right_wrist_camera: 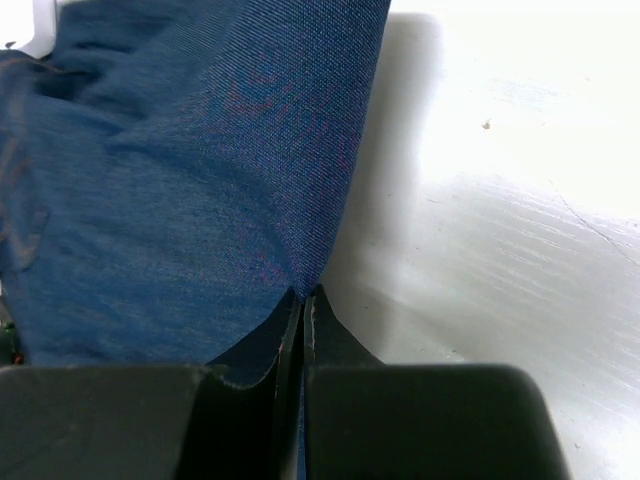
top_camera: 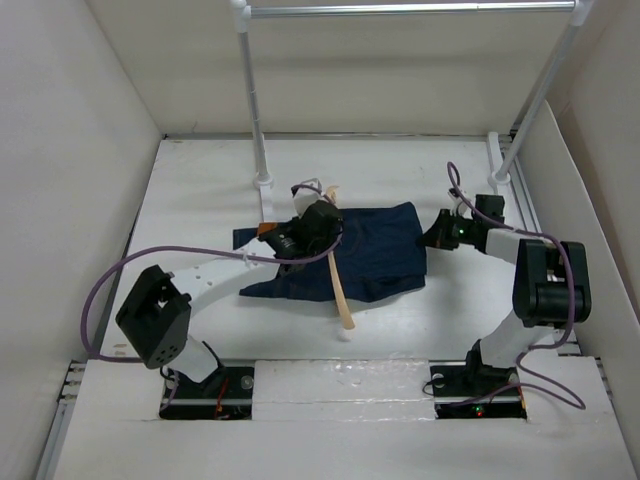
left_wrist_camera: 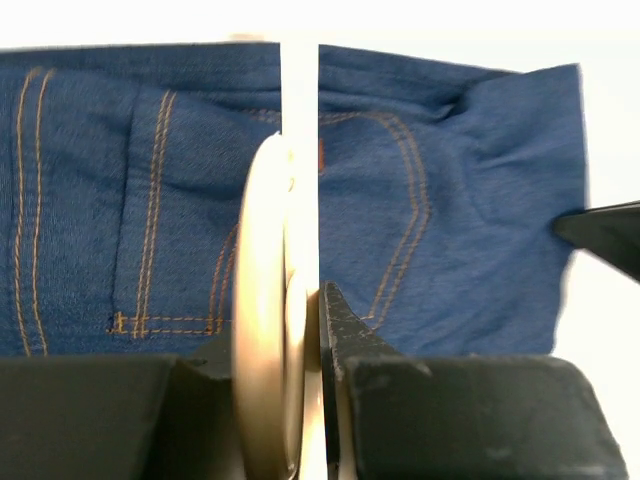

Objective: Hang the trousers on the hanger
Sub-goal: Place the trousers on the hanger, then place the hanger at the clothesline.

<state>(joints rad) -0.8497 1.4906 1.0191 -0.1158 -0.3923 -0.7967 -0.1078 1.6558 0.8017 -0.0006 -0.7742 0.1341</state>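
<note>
Top external: high at the near edge, looking steeply down over the whole table (top_camera: 200, 190). Left wrist: very close, facing along the hanger (left_wrist_camera: 262, 300) across the trousers (left_wrist_camera: 450, 250). Right wrist: close on the trousers' edge, table beyond. All share the trousers; left wrist catches the right tool (left_wrist_camera: 592, 232).

You get an evenly lit, sharp overhead view, soft shadows only. On both wrist views the desk (right_wrist_camera: 520, 200) blows out white, and the near fingers (left_wrist_camera: 345, 330) and hanger (left_wrist_camera: 262, 300) go soft.
</note>
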